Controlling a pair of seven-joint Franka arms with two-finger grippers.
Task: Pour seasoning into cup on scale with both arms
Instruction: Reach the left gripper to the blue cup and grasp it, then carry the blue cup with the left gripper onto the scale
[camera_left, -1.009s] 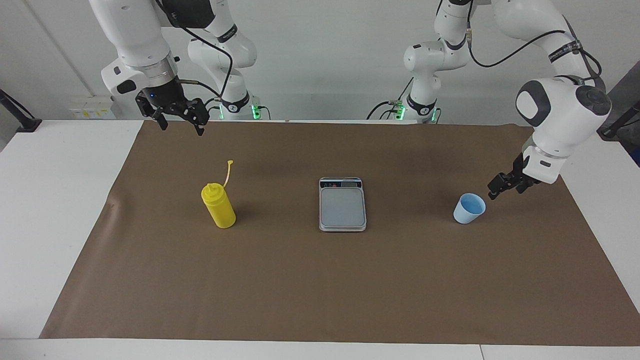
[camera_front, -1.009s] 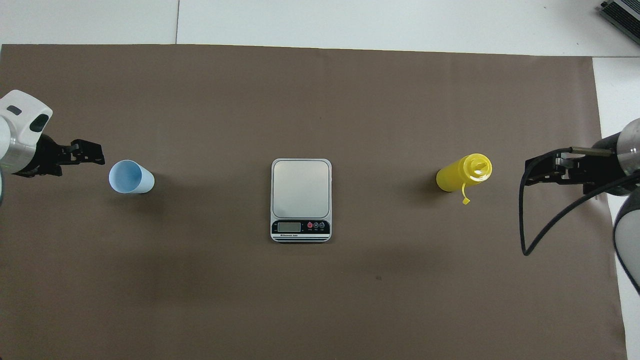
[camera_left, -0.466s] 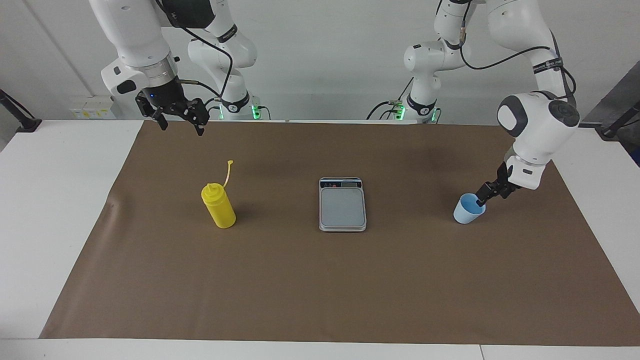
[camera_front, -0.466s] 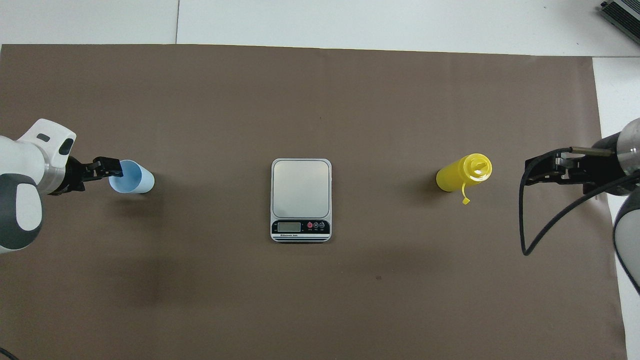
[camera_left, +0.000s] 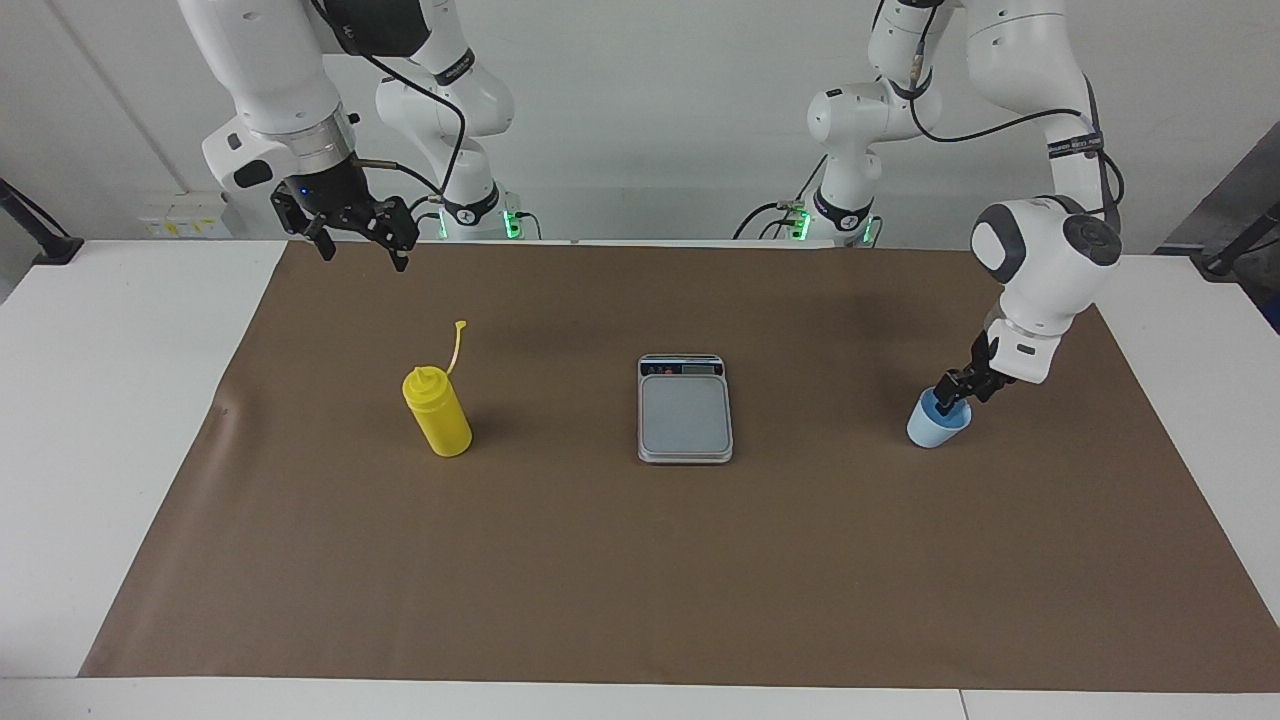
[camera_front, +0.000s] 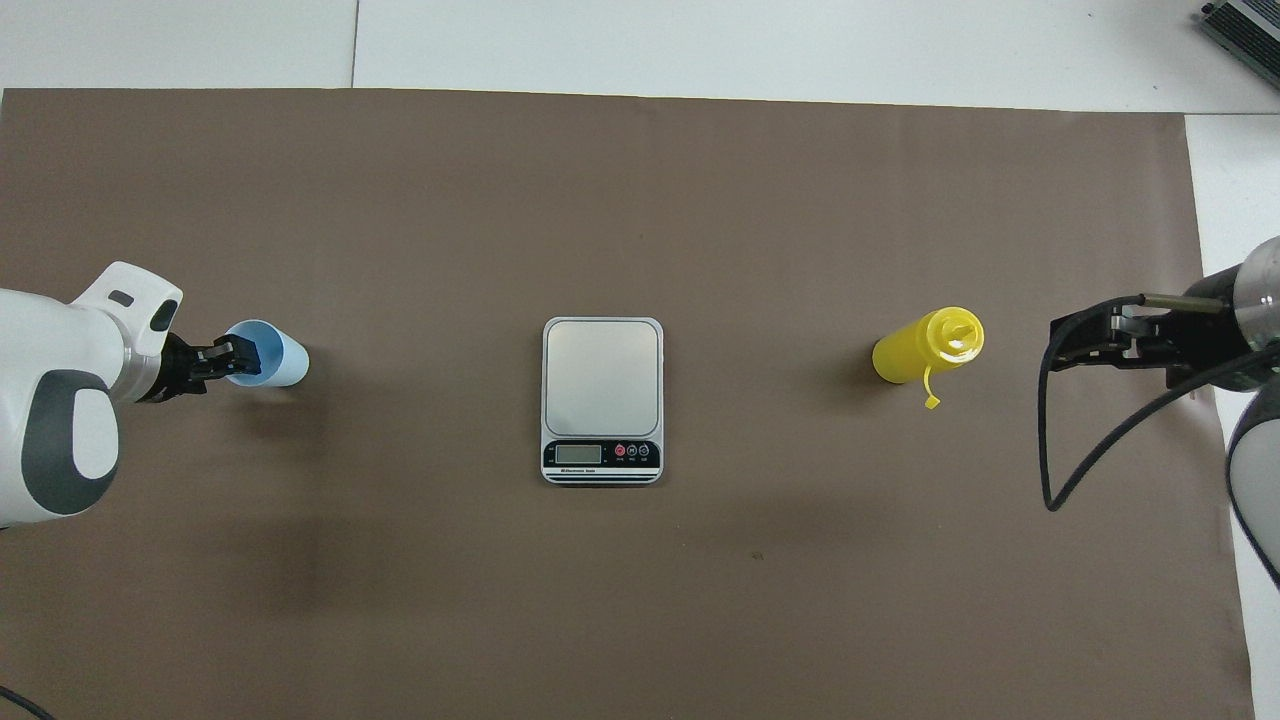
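The left gripper (camera_left: 950, 392) has moved in from beside the cup (camera_left: 937, 426) and now sits at its rim, fingers apart, one seemingly inside: grasp imminent, I judge. The cup stands toward the left arm's end from the scale (camera_left: 685, 408). The right gripper (camera_left: 360, 235) waits open, above the seasoning (camera_left: 437, 411).

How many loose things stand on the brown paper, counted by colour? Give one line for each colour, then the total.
Yellow: 1, the squeeze bottle, toward the right arm's end.
Light blue: 1, the cup, toward the left arm's end, with the left gripper at its rim.
Silver-grey: 1, the scale, between them.
Total: 3.
The right gripper waits in the air.
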